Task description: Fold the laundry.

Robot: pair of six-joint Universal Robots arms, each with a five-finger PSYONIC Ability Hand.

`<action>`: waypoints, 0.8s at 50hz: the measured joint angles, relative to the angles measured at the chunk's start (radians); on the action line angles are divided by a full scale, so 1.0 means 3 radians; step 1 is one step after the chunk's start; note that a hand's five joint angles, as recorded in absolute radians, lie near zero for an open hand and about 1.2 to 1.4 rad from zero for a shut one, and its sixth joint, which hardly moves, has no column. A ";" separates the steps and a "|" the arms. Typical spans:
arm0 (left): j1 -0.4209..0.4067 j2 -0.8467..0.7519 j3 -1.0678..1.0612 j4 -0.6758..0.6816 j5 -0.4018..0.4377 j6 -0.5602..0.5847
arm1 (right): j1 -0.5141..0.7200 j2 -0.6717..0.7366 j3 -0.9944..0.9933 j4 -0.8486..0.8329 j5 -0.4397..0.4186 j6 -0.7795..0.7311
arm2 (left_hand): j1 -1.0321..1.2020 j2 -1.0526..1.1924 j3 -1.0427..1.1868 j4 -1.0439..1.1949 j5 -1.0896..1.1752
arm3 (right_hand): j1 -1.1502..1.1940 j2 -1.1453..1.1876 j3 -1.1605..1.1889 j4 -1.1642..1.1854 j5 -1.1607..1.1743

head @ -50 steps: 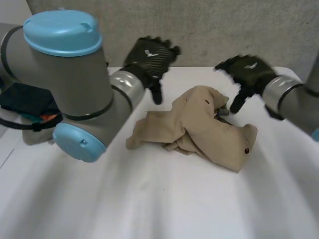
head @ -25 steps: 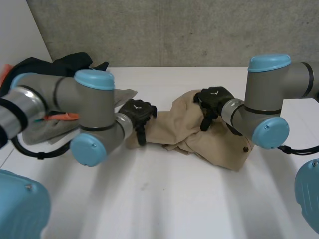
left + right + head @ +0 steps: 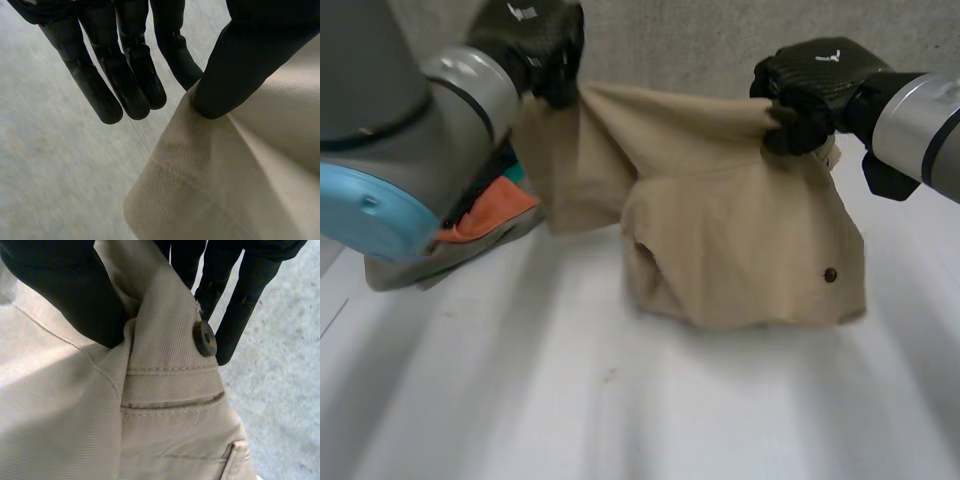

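Above the tabletop (image 3: 620,420) the tan garment (image 3: 740,230) is now hanging, lifted out of its heap. Left hand (image 3: 535,35) is pinching a top edge, right hand (image 3: 815,80) the buttoned waistband. Probably ready for laying flat.

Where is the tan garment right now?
In the head view the tan garment hangs over the table, pinched along its top edge by the left hand and right hand.

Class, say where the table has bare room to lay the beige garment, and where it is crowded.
Bare table lies in front of the beige garment, towards the camera. Crowded: the clothes pile by the left arm.
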 measured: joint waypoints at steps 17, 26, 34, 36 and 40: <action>0.0294 -0.1400 0.1156 -0.0247 -0.0201 -0.0015 | 0.0784 0.1112 0.0113 -0.1648 0.1120 0.0129 | -0.1907 -0.1704 -0.1618 -0.1647 -0.1624 | -0.1906 -0.2149 -0.2034 -0.2047 -0.2033; 0.0357 -0.1225 0.0987 -0.0560 -0.0323 -0.0191 | 0.0885 0.1142 0.0167 -0.2119 0.1305 -0.0063 | -0.3309 -0.3298 -0.3261 -0.3337 -0.3121 | -0.2960 -0.3233 -0.3245 -0.3284 -0.3175; 0.0460 -0.0191 -0.0495 -0.0472 -0.0274 0.0005 | 0.0721 0.0195 0.0713 -0.0741 0.1196 -0.0071 | -0.3298 -0.3293 -0.3258 -0.3333 -0.3121 | -0.2960 -0.3233 -0.3245 -0.3284 -0.3175; 0.0482 -0.0019 -0.0878 -0.0459 -0.0225 0.0053 | 0.0657 0.0037 0.0915 -0.0395 0.1121 -0.0075 | -0.3139 -0.3188 -0.3176 -0.3209 -0.3036 | -0.2938 -0.3198 -0.3215 -0.3263 -0.3154; 0.0555 0.0289 -0.1823 -0.0436 -0.0107 0.0112 | 0.0523 -0.0260 0.1606 0.0097 0.0745 -0.0217 | -0.2190 -0.2320 -0.2312 -0.2326 -0.2183 | -0.1928 -0.2185 -0.2220 -0.2275 -0.2165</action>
